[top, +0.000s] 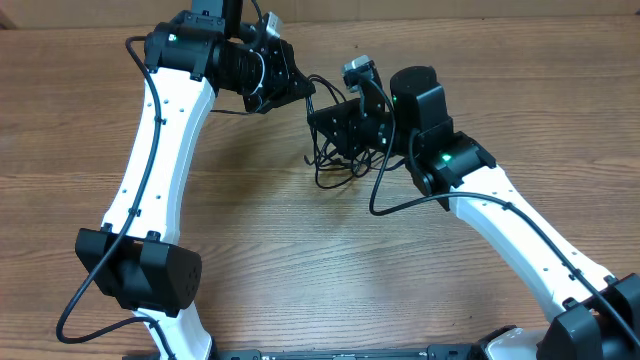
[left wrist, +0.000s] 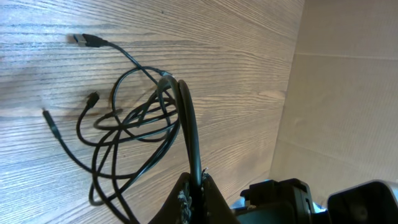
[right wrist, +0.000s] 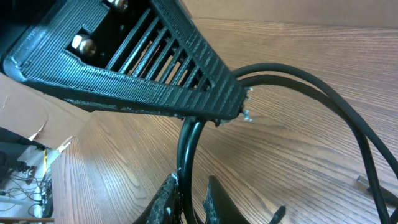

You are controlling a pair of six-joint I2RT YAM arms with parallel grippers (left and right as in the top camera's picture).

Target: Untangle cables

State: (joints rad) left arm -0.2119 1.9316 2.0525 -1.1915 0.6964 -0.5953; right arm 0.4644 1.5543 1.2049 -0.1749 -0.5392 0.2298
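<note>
The cables (top: 333, 172) are heaped on the table (top: 300, 270) at its far middle, just under the right gripper (top: 338, 122); the left gripper (top: 304, 90) is set behind them, leftward.

A light wood-grain table (top: 300, 270) fills the overhead view, with a tan strip (top: 470, 8) along its edge at twelve o'clock. In the left wrist view a tan panel (left wrist: 348, 93) stands at three o'clock. In the right wrist view, brown cardboard (right wrist: 18, 106) shows at nine o'clock, with indistinct pale clutter (right wrist: 28, 180) at eight.
</note>
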